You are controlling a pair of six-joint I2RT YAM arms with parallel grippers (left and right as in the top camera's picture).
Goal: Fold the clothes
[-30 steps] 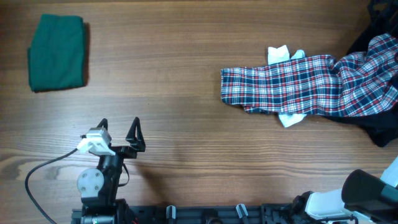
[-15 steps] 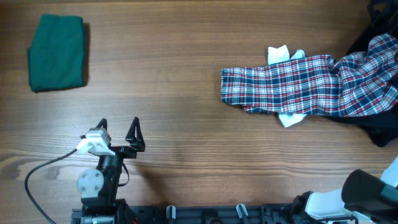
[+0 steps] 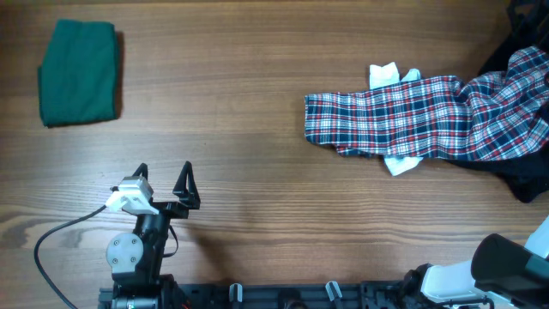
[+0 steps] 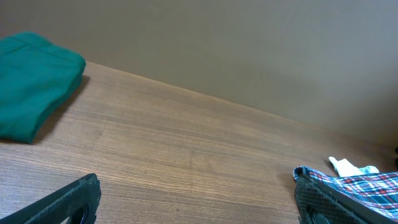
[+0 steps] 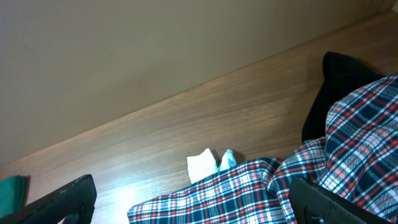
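The clothes lie in two places on the wooden table. A plain dark green garment [image 3: 79, 73] [image 4: 31, 81] sits folded at the far left. A red-navy-white plaid shirt [image 3: 412, 120] [image 5: 249, 186] is spread out and rumpled at the right. It lies over a small white piece [image 3: 386, 75] [image 5: 202, 167] and a black garment [image 3: 523, 184] [image 5: 339, 71]. My left gripper [image 3: 164, 170] [image 4: 199, 205] stands open near the front left edge, over bare wood with nothing between its fingers. My right gripper [image 5: 196, 208] is open too, hovering high above the plaid shirt and touching nothing.
A plain wall runs behind the table's far edge in both wrist views. The right arm's white and black body [image 3: 497, 266] sits at the front right corner. A grey cable [image 3: 51, 236] loops beside the left arm's base.
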